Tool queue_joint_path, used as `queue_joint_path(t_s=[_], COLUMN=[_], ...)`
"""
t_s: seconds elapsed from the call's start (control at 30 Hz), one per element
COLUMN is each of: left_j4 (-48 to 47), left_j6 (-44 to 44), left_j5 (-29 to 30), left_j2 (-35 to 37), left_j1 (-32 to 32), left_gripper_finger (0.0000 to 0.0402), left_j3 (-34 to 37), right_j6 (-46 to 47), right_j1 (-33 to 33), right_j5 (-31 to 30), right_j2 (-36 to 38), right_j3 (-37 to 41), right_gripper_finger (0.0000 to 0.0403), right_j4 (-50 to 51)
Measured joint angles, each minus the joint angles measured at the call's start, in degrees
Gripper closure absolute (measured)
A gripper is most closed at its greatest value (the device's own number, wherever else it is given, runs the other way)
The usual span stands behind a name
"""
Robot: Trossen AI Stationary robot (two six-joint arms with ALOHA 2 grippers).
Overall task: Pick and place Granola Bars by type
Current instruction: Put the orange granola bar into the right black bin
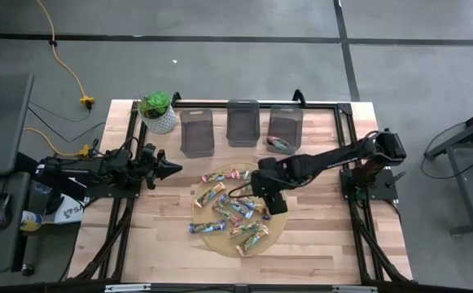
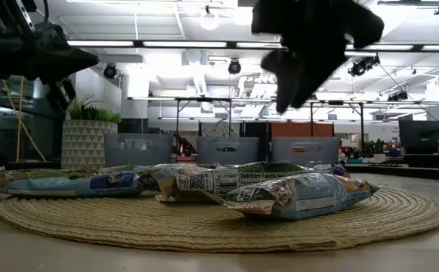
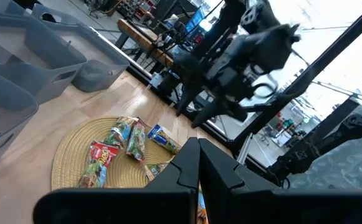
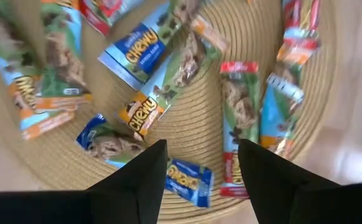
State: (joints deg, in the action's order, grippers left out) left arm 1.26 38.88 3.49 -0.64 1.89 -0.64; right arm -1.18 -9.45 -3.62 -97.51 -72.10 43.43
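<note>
Granola Bars (image 1: 234, 213): glossy crinkled oblong wrappers, scattered on round woven straw mat (image 1: 212, 241), mid-tabletop (image 1: 317, 244). Three clear grey rectangular bins (image 1: 243, 122) behind; rightmost holds bars. Right pincer (image 1: 262, 198) open above mat, empty. Left pincer (image 1: 173, 168) closed, beside mat.

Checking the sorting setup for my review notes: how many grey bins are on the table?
3, in a row along the table's far edge beside the potted plant: left bin, middle bin, right bin. Only the right bin shows anything inside. No others visible.
</note>
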Motion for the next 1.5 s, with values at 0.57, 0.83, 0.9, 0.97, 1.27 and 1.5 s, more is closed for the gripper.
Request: queue_joint_path(t_s=[0.57, 0.83, 0.9, 0.97, 1.27, 1.5], left_j4=[-0.02, -0.02, -0.02, -0.02, -0.02, -0.02], left_j6=[0.01, 0.00, 0.00, 0.00, 0.00, 0.01], left_j5=[0.00, 0.00, 0.00, 0.00, 0.00, 0.00], left_j2=[-0.01, 0.00, 0.00, -0.01, 0.00, 0.00], left_j1=[0.00, 0.00, 0.00, 0.00, 0.00, 0.00], left_gripper_finger=[0.0401, 0.0401, 0.0401, 0.0401, 0.0401, 0.0401], left_j3=[0.00, 0.00, 0.00, 0.00, 0.00, 0.00], right_j6=[2.32, -1.74, -2.16, -2.29, -5.26, -5.90], right_j1=[5.26, 6.23, 6.37, 6.52, 7.32, 7.32], right_j5=[2.06, 2.51, 2.51, 2.40, -0.95, -1.22], right_j2=[-3.47, -8.61, -9.46, -9.93, -10.59, -10.62], right_j3=[4.55, 2.26, 2.27, 2.27, 2.25, 1.99], right_gripper_finger=[0.0219, 0.0219, 0.0219, 0.0219, 0.0219, 0.0219], right_j4=[-8.65, -5.53, -5.07, -4.75, -5.50, -5.22])
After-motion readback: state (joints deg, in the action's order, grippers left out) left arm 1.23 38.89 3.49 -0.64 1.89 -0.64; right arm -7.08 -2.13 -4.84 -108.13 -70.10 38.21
